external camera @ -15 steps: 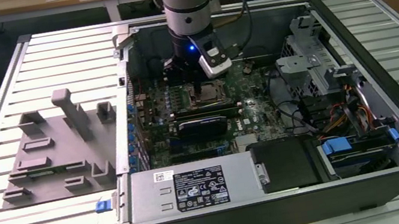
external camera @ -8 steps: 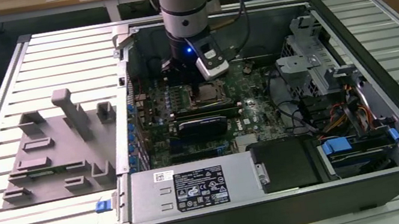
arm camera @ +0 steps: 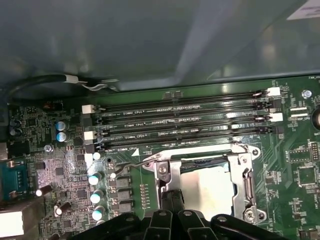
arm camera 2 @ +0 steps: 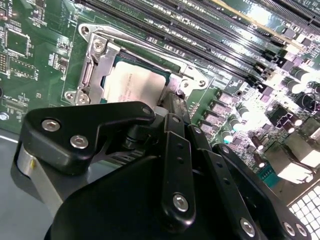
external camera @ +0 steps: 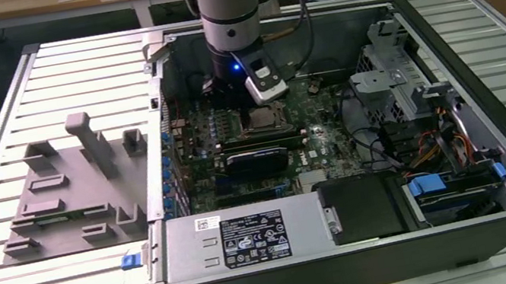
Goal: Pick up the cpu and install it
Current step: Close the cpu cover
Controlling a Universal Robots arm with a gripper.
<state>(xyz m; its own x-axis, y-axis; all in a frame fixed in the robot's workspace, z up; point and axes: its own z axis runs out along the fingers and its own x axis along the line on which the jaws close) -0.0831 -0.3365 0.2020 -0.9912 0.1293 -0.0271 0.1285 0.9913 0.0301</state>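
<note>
The cpu (external camera: 263, 117) lies flat in the motherboard socket inside the open computer case, its silvery top plate (arm camera 2: 132, 87) facing up. A metal socket frame (arm camera 2: 95, 65) surrounds it. In the first wrist view the cpu (arm camera: 207, 187) sits inside that frame (arm camera: 247, 175). My gripper (external camera: 248, 110) hangs straight down over the socket. Its black fingers come together at the socket's edge (arm camera 2: 172, 102), right beside the cpu, with their tips (arm camera: 170, 196) shut and nothing visible between them. The gripper body hides part of the socket.
Memory slots (arm camera: 185, 120) run alongside the socket. A black heatsink block (external camera: 256, 161), the power supply (external camera: 239, 241) and a drive cage (external camera: 397, 79) with cables (external camera: 420, 152) crowd the case. A grey tray with blocks (external camera: 67, 196) lies on the exterior view's left.
</note>
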